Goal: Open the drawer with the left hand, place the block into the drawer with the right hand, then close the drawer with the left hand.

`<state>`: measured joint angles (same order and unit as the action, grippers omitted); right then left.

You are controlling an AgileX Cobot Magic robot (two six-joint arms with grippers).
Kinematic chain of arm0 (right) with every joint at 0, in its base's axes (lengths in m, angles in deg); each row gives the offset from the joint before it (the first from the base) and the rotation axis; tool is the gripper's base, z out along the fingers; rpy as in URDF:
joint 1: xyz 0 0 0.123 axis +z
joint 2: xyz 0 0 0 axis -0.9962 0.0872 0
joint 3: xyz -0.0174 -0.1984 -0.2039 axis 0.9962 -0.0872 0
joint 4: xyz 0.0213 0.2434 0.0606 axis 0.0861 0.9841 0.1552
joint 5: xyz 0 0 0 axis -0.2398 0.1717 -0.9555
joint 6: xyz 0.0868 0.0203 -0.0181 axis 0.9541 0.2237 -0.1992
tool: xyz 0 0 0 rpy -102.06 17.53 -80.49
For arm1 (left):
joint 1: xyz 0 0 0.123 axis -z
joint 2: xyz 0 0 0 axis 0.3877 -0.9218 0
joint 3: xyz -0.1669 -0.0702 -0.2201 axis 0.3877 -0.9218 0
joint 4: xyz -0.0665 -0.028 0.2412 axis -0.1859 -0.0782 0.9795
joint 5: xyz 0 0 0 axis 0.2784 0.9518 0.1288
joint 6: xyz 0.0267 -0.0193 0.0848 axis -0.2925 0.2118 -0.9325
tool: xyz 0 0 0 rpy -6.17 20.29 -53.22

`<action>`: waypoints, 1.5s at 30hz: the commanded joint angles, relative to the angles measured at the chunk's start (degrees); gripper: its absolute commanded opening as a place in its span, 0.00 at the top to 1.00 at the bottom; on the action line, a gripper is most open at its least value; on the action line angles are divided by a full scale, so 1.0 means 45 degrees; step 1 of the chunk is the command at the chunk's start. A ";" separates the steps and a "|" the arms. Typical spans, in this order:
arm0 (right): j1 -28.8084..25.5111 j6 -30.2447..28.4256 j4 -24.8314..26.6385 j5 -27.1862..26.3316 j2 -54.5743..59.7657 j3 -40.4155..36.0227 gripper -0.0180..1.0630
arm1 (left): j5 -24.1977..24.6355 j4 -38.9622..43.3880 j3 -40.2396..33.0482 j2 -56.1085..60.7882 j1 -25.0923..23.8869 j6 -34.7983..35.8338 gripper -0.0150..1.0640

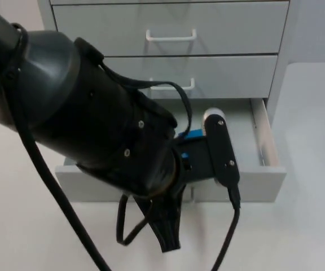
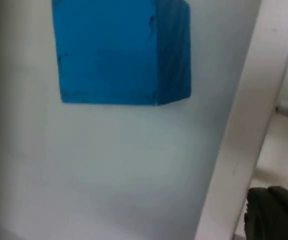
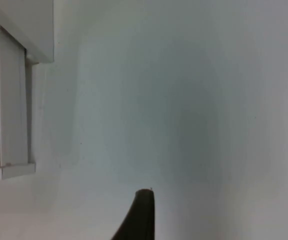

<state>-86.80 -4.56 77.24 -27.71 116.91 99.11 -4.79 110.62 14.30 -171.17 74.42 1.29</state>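
Already the bottom drawer (image 1: 267, 148) of the white drawer cabinet (image 1: 174, 34) stands pulled out over the white table (image 1: 315, 226), its front panel toward the camera and its right side wall bare. Above it, the two upper drawers sit flush, each with a white bar handle (image 1: 171, 37).

Inside the open drawer lies the blue block (image 2: 121, 50). From the left wrist camera it is a cube resting on the pale drawer floor, apart from the white drawer wall (image 2: 244, 130) that runs beside it. From above, a sliver of the block (image 1: 193, 134) peeks out between the arm's parts.

Bulking large across the top view, the left arm reaches over the drawer's front, and the left gripper (image 1: 168, 231) hangs in front of the panel, just over the table. Its fingers are together; one dark fingertip (image 2: 274, 212) shows beside the drawer wall.

Over to the side, the right arm waits near the cabinet's corner (image 3: 14, 95), above bare table; one black fingertip (image 3: 141, 215) of the right gripper is visible, and its fingers are partly open.
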 commanded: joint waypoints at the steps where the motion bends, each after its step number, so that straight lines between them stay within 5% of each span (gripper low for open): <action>1: -0.0054 0.0004 -0.0060 -0.0115 -0.0086 -0.0023 0.24 | 0.0496 0.0971 0.0319 0.0015 -0.0386 0.0620 0.99; 12: -0.0054 0.0004 -0.0060 -0.0115 -0.0086 -0.0023 0.24 | 0.0908 0.6270 0.0449 0.0015 -0.1394 0.5538 0.99; 15: -0.0054 0.0004 -0.0060 -0.0200 -0.0086 -0.0023 0.24 | 0.0908 0.6451 0.0487 -0.0012 -0.1661 0.6258 0.99; 25: -0.0054 0.0004 -0.0060 -0.0322 -0.0086 -0.0023 0.24 | 0.1285 0.6451 0.1985 -0.1117 -0.2602 0.6237 0.99; 40: -0.0054 0.0004 -0.0060 -0.0386 -0.0086 -0.0023 0.24 | 0.2923 0.6451 0.3261 -0.2355 -0.2499 0.6133 0.99; 45: -0.0054 0.0004 -0.0060 -0.0386 -0.0086 -0.0023 0.24 | 0.3238 0.3690 0.3234 -0.1729 -0.1800 0.4347 0.99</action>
<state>-86.80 -4.56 77.24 -29.04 116.91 99.11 8.37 132.34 28.49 -180.37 65.29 23.36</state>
